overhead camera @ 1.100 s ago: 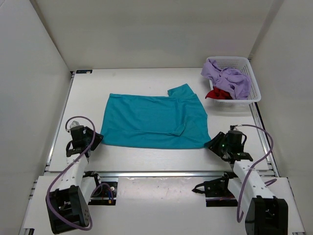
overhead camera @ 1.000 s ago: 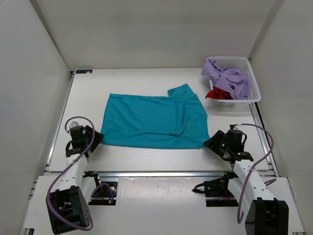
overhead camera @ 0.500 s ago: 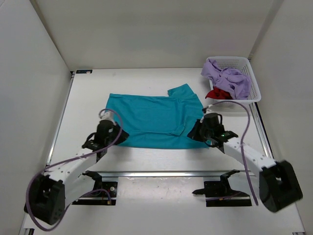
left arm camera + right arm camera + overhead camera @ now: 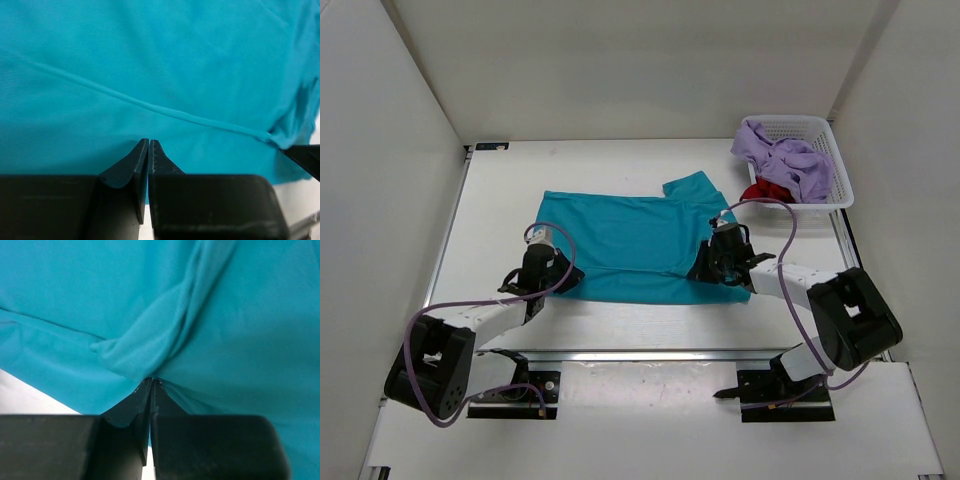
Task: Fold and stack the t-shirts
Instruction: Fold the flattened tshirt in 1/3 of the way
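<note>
Two tees fill the upper-right basket [image 4: 841, 186]: lavender tee [image 4: 788, 157], red tee [image 4: 766, 192]. Teal tee [image 4: 630, 245] lies flat mid-bench [image 4: 500, 200], long axis left-right; left end effector [image 4: 149, 144] and right end effector [image 4: 151, 382] pinch its lower hem.

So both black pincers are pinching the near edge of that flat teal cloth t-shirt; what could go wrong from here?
Two risks. The left gripper and right gripper each pinch only a thin bit of the teal cloth t-shirt at its near edge, so the fabric might slip out when lifted. The right gripper also sits at a bunched fold, so it may drag extra layers along and leave the fold crooked.
</note>
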Controlling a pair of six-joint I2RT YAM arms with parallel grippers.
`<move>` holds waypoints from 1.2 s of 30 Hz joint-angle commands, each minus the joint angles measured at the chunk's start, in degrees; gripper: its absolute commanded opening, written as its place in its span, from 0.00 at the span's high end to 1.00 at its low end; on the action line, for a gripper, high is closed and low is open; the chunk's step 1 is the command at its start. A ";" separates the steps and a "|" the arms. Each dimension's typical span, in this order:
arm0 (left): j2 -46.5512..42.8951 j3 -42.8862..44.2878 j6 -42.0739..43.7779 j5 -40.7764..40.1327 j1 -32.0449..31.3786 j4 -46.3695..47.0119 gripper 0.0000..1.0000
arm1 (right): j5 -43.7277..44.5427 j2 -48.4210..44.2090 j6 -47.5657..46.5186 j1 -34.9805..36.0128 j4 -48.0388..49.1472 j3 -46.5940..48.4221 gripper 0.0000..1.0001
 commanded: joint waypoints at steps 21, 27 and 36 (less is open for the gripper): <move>-5.91 -2.48 2.11 -2.09 -0.62 -1.76 0.82 | -2.29 6.58 -0.05 1.38 4.73 13.02 1.00; 0.23 -0.02 2.02 -1.05 1.03 -1.07 0.83 | -2.81 0.58 0.32 2.08 6.94 0.51 1.00; -4.56 -6.34 -0.01 4.96 8.43 -6.14 0.86 | -1.42 5.51 -2.41 6.99 1.59 0.68 1.00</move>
